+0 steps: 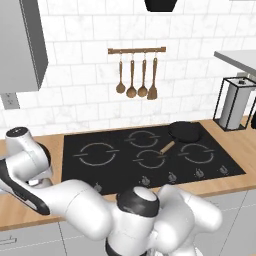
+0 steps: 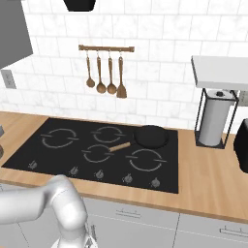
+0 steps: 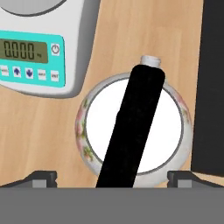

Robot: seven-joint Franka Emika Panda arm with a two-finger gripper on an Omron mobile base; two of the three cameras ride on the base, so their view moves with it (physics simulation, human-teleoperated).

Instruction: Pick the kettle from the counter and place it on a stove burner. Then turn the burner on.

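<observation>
The hand hangs straight over the small rounded kettle (image 3: pixel 133 131), which fills the middle of the hand view: a pale shiny lid, a faint floral band around the body, a short spout at the top, and a black arched handle (image 3: pixel 131 127) running diagonally from lower left to upper right. It sits on the light brown wood-grain counter (image 3: pixel 127 39). At the upper left of that view is a grey digital kitchen scale (image 3: pixel 39 48) with a teal panel, just beside the kettle but apart from it. The black glass cooktop (image 3: pixel 212 83) runs down the right edge.

The two-finger gripper (image 3: pixel 112 178) has its dark tips spread wide at the lower corners, either side of the handle, clamped on nothing.

In the left base view, the arm folds over to the lower left, beside the cooktop, where a broken grey ring burner (image 1: pixel 97 153) lies bare at its left. A black frying pan (image 1: pixel 184 131) with a wooden handle rests at the cooktop's upper right.

The handle crosses at a slant to the fingertips, so I'd worry that closing without turning the wrist catches it crookedly. The kettle could then swing, tip, or nudge the scale.
</observation>
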